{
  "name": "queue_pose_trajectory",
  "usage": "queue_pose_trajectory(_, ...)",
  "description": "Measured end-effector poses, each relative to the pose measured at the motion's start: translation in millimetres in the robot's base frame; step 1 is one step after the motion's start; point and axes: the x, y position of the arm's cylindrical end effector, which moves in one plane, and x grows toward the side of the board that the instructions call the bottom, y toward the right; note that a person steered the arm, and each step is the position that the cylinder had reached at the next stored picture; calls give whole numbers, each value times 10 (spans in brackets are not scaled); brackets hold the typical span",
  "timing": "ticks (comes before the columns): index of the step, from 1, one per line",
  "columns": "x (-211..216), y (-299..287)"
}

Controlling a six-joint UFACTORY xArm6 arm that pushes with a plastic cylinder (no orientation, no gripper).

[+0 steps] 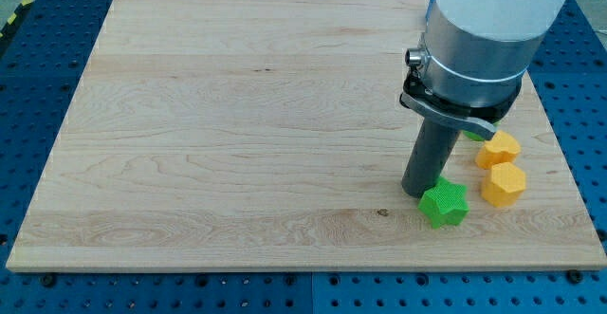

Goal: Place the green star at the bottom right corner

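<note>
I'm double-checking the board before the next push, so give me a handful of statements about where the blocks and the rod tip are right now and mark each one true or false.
1. The green star lies near the board's bottom edge, toward the view's right. True.
2. My tip is at the view's far left, away from all blocks. False: it stands right beside the green star, at its upper left.
3. Two yellow blocks, the upper yellow block and the lower yellow block, sit to the right of the star. True.
4. The green star already rests in the bottom right corner of the wooden board. False: bare board remains between it and that corner.
5. A red block lies at the board's centre. False: none is visible.
</note>
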Motion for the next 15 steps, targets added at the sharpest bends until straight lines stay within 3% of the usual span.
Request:
queue_pose_trajectory(6, 529, 31)
queue_pose_trajectory(10, 534, 539)
queue_pose_trajectory(14, 533, 652)
queue_pose_trajectory(15, 534, 439)
